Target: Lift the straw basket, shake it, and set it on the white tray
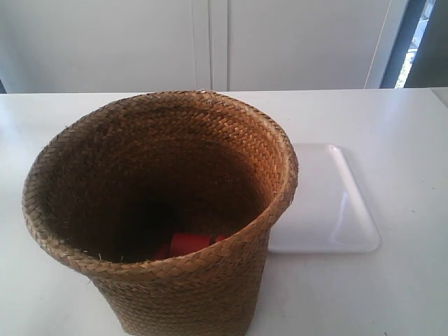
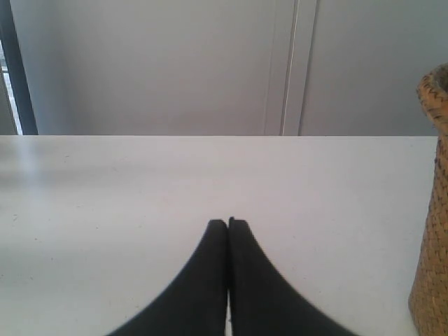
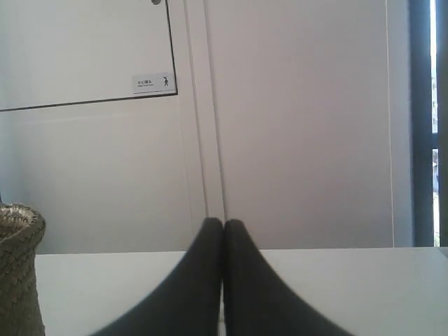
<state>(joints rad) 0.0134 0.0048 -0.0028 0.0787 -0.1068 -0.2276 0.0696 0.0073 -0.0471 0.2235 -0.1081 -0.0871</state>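
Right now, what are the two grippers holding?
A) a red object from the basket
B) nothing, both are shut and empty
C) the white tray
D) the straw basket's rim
B: the left gripper and the right gripper are each closed tip to tip with nothing between, and the straw basket stands apart from both.

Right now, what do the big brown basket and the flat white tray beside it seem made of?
The large brown woven basket looks like braided straw or similar fibre, matte and rough: plaited strands cover wall and rim. The flat white rectangular tray reflects light, smooth and glossy: perhaps plastic or ceramic.
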